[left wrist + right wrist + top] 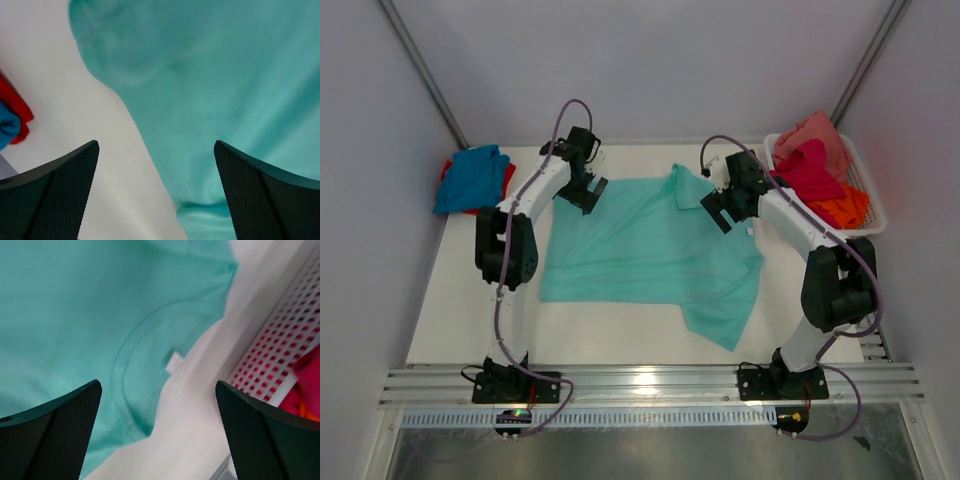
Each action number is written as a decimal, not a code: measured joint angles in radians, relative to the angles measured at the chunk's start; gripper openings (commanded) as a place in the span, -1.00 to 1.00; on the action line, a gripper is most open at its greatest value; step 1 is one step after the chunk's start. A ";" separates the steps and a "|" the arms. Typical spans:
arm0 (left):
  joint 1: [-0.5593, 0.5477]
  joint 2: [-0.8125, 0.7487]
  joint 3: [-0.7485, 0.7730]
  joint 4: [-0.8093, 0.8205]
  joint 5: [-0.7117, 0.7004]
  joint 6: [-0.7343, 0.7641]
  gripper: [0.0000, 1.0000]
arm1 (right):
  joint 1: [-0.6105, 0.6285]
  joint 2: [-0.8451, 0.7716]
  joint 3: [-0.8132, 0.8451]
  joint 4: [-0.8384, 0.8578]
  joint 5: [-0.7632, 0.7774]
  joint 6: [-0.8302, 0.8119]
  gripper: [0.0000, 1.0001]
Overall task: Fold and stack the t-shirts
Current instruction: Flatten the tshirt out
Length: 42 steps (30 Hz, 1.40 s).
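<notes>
A large mint-teal t-shirt (650,250) lies spread on the white table, its collar toward the right. My left gripper (585,190) hovers open over the shirt's back-left edge; the left wrist view shows the teal cloth (225,75) and bare table between the wide jaws (156,145). My right gripper (720,210) hovers open over the back-right part. In its wrist view the neckline with a white label (174,361) lies ahead of the jaws (158,385), which hold nothing. A blue tee (470,178) lies on a red one (448,170) at the back left.
A white mesh basket (872,195) at the back right holds salmon pink (810,130), magenta (810,172) and orange (842,208) tees; its wall (280,355) shows in the right wrist view. Grey walls enclose the table. A metal rail runs along the near edge.
</notes>
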<state>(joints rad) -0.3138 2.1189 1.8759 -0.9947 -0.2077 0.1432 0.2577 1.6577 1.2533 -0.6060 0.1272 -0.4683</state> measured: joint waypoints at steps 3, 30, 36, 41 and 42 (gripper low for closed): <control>0.000 0.092 0.167 0.006 -0.018 -0.001 0.98 | 0.000 0.102 0.161 0.018 -0.002 -0.002 0.99; 0.001 0.336 0.380 0.026 0.175 -0.040 0.98 | 0.150 0.449 0.439 0.089 -0.004 -0.004 0.99; 0.001 0.342 0.370 0.026 0.214 -0.041 0.98 | 0.166 0.526 0.449 0.138 0.101 0.002 0.99; 0.001 0.342 0.349 0.026 0.232 -0.048 0.99 | 0.168 0.556 0.473 0.159 0.142 0.003 0.98; 0.001 0.342 0.343 0.027 0.234 -0.051 0.98 | 0.168 0.557 0.476 0.161 0.142 0.003 0.96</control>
<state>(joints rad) -0.3126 2.4607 2.2185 -0.9680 0.0265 0.0921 0.4255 2.2150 1.7298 -0.4450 0.2687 -0.4648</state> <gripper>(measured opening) 0.991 0.994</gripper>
